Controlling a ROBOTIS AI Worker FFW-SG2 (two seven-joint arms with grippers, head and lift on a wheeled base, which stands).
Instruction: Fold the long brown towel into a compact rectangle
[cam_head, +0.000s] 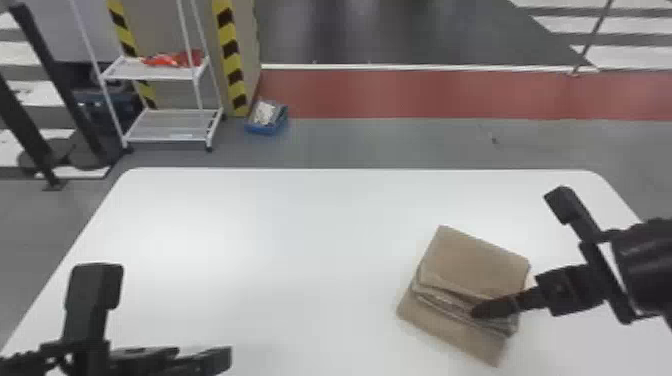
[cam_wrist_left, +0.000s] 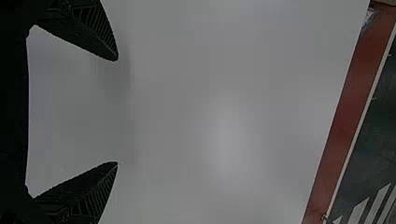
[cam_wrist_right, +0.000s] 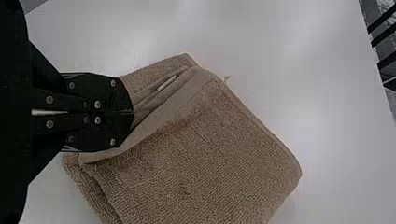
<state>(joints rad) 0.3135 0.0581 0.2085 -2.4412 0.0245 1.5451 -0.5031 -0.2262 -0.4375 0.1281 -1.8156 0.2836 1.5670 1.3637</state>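
Brown terry towel (cam_head: 475, 260) is folded into a compact, layered stack, set at a slant on the white tabletop (cam_head: 300, 240), lower right of the head frame. Outline there is close to square, so a clear long axis can't be called. The stepped edges (cam_head: 440, 297) run from left down to lower right, and a bottom layer (cam_head: 450, 327) is left sticking out beyond them, on the lower-left side.

Key relation: the stepped edges are met by the right pincer (cam_wrist_right: 133, 112) near their right end, with the arm brought in from the right edge of the frame. From its tips, the main folded panel lies up and to the left, the exposed strip down and to the left. The right arm is clearly the nearer one. Its fingers are pressed together, tips at the loose, rumpled layers; whether any cloth is caught between them can't be told.

The left pincer (cam_wrist_left: 116, 111) is spread with nothing between its fingers, held over the tabletop at lower left of the head frame, well apart from the towel.

Judgement: folding looks nearly done; the step in hand is likely edge tidying. The rumpled layers should be smoothed along the slanted edge and the strip squared up, mostly with the right arm. If the tips are dragged sideways, the upper layers could be skewed or the stack turned. If cloth is pinched, it should be released before lifting, or the fold could be peeled open.
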